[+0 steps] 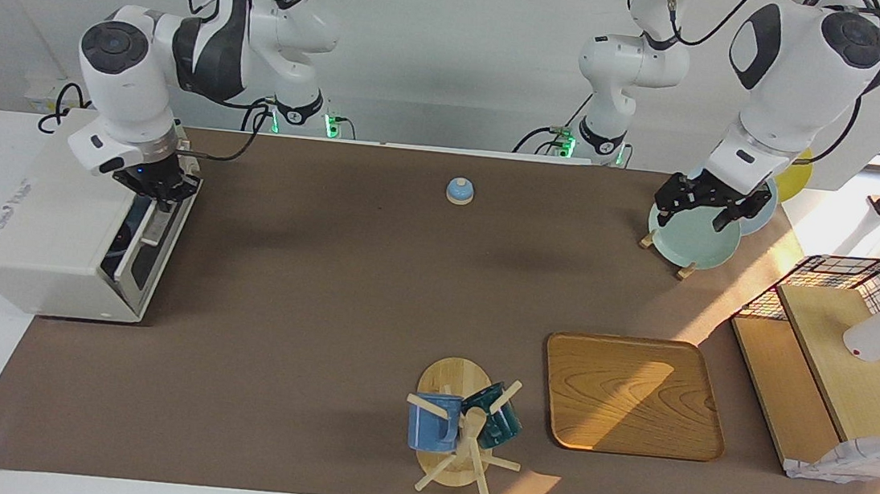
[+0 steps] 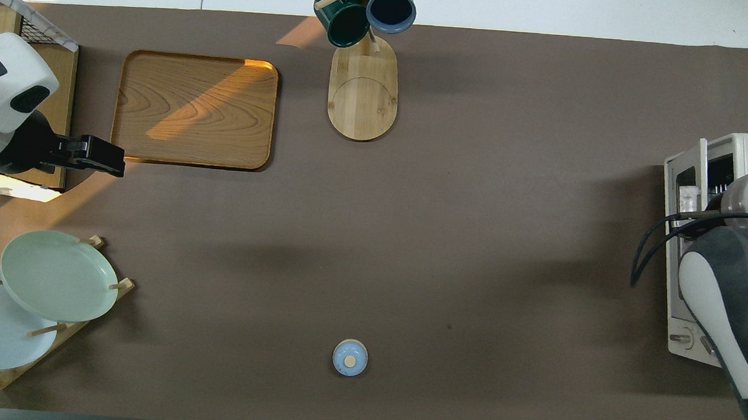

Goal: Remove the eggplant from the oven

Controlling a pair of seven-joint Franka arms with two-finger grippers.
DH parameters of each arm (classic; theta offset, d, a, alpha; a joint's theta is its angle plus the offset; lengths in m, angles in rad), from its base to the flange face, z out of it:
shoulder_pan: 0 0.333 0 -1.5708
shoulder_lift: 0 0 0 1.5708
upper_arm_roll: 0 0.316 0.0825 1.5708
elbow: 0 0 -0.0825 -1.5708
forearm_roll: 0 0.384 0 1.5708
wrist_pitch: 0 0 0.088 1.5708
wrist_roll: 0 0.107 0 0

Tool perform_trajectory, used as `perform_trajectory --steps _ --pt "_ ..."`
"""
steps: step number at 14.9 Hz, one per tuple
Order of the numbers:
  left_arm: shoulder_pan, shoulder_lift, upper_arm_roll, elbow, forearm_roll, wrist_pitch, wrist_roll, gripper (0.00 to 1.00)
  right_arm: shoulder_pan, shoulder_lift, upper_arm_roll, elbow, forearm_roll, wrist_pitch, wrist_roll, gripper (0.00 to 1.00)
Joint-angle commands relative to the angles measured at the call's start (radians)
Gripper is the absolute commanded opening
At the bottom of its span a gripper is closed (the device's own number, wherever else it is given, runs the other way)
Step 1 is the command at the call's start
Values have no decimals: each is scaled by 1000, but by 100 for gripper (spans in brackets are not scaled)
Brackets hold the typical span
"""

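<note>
Facing view: right gripper [image 1: 157,189] at oven [image 1: 61,243] door, left gripper [image 1: 709,202] over plates [image 1: 691,237]

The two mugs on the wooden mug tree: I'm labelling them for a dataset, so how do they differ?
The blue mug is light blue, while the green mug is dark teal-green. The blue mug hangs toward the right arm's end of the table and the green mug toward the left arm's end. Both hang tilted on pegs of the mug tree and look alike in size.
</note>
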Motion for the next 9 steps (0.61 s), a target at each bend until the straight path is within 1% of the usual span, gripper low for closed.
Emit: perform_trajectory --steps 1,2,4,6,9 --pt "10 -29 -5 -33 -12 19 5 100 -4 85 -3 -39 52 173 6 0" --pt "10 -29 -5 -32 -12 19 5 100 3 102 -3 -56 81 220 10 0" --pt "10 -29 -5 -33 -12 19 5 100 25 104 -4 -99 95 282 20 0" --pt "10 -29 -5 -32 -12 19 5 100 23 104 -4 -113 109 290 26 0" --pt "10 -29 -5 -32 -12 18 5 100 25 139 -4 -118 114 334 26 0"
